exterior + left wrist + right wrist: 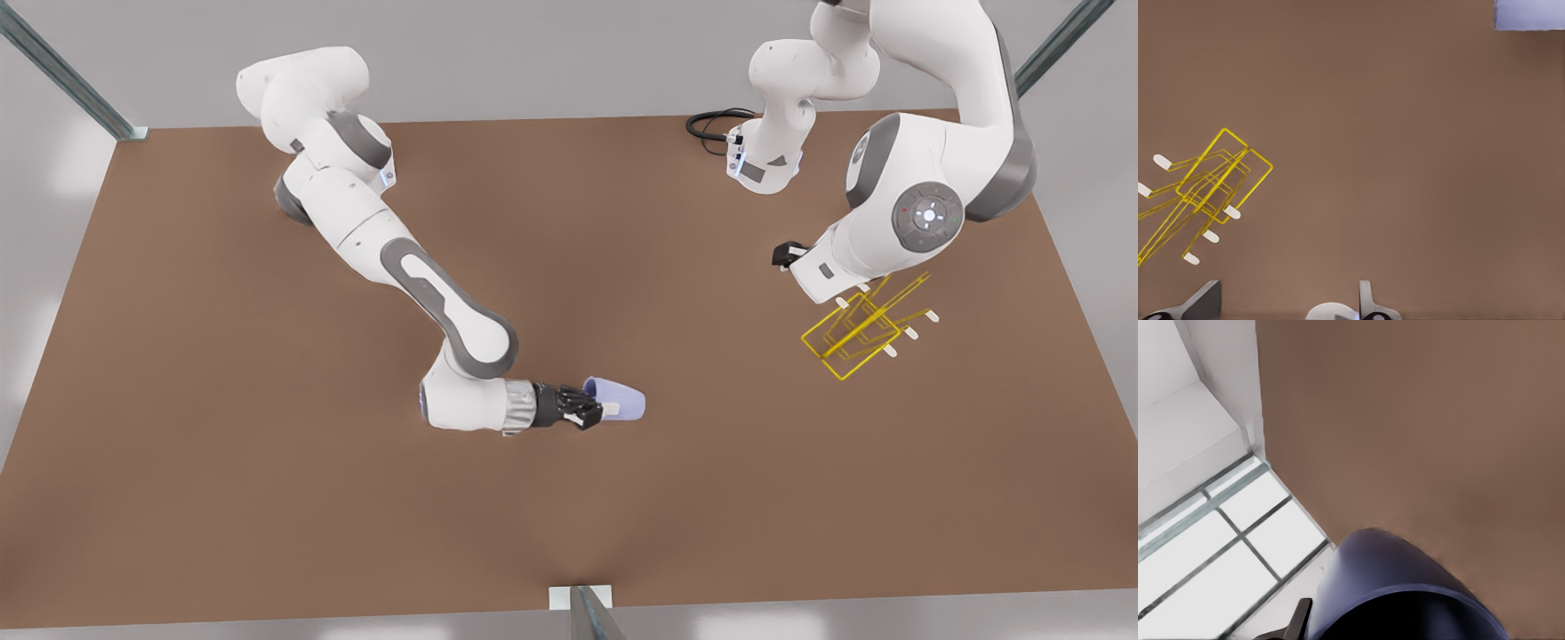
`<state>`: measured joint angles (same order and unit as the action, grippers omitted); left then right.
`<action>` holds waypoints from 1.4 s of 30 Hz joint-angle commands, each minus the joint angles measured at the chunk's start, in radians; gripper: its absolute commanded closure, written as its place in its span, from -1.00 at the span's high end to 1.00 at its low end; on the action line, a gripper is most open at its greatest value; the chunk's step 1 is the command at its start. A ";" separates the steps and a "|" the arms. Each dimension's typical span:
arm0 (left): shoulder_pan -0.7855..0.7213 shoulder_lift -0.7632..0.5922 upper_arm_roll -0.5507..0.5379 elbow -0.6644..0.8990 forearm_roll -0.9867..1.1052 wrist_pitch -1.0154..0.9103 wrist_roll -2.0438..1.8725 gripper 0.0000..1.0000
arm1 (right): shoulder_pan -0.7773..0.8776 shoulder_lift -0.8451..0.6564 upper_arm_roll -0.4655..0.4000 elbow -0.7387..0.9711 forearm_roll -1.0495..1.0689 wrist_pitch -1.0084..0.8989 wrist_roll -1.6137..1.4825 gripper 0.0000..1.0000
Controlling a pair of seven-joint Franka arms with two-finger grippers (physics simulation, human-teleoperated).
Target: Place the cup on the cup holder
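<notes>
Near the middle of the brown counter (267, 498), the cup (620, 399) lies sideways in the jaws of the right gripper (594, 411), which are closed on its rim. Well apart, toward the front view's right, the cup holder (861, 333) stands on the counter. Just above it hangs the left gripper (1288, 303), jaws wide and holding nothing.

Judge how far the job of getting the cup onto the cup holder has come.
Done: the right gripper has the cup clamped, tipped sideways above the table. In hand: carrying it. Left: crossing to the cup holder, which bears nothing, and seating the cup there. The left gripper waits open near the holder.
</notes>
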<state>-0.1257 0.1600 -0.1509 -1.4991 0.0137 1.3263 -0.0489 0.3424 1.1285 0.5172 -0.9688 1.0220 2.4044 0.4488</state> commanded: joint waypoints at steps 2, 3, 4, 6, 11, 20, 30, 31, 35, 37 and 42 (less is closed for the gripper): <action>0.000 0.001 -0.001 0.000 0.002 -0.004 -0.002 1.00 | 0.157 0.132 0.007 0.179 0.066 0.217 0.116 -0.57; 0.000 0.001 -0.001 0.000 0.000 -0.004 -0.002 1.00 | 0.182 0.154 0.007 0.209 0.066 0.223 0.111 -0.57; 0.000 0.001 -0.001 0.000 0.000 -0.004 -0.002 1.00 | 0.217 0.160 0.009 0.212 0.066 0.225 0.113 -0.57; 0.000 0.003 -0.001 0.000 0.000 -0.002 -0.002 1.00 | 0.296 0.218 0.007 0.261 0.064 0.245 0.120 -0.57; 0.000 0.009 0.001 -0.004 0.000 -0.002 -0.003 1.00 | 0.352 0.270 -0.009 0.266 0.050 0.262 0.114 -0.57; 0.000 0.013 -0.001 -0.003 0.000 -0.001 -0.005 1.00 | 0.369 0.266 -0.055 0.263 0.047 0.268 0.156 0.69; 0.000 0.024 0.004 -0.004 0.005 0.010 -0.003 1.00 | 0.122 -0.101 -0.126 -0.264 0.038 0.229 -0.084 0.70; 0.000 0.024 0.004 -0.004 0.006 0.008 -0.003 1.00 | 0.067 -0.174 -0.126 -0.330 0.033 0.193 -0.076 0.70; -0.215 0.171 -0.022 0.000 0.009 0.011 -0.885 1.00 | -0.053 -0.484 -0.361 -0.416 -0.443 -0.312 0.125 1.00; -0.285 0.391 -0.021 0.180 0.035 0.028 -1.460 1.00 | -0.068 -0.668 -0.509 -0.418 -0.848 -0.597 -0.024 1.00; -0.255 0.472 -0.010 0.197 0.045 0.300 -2.240 1.00 | -0.370 -0.990 -0.471 -0.637 -1.034 -0.712 -0.341 1.00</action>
<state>-0.3822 0.6118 -0.1611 -1.3064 0.0482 1.4623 -0.7259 -0.0491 0.1675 0.0835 -1.5821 0.1281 1.9493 0.4192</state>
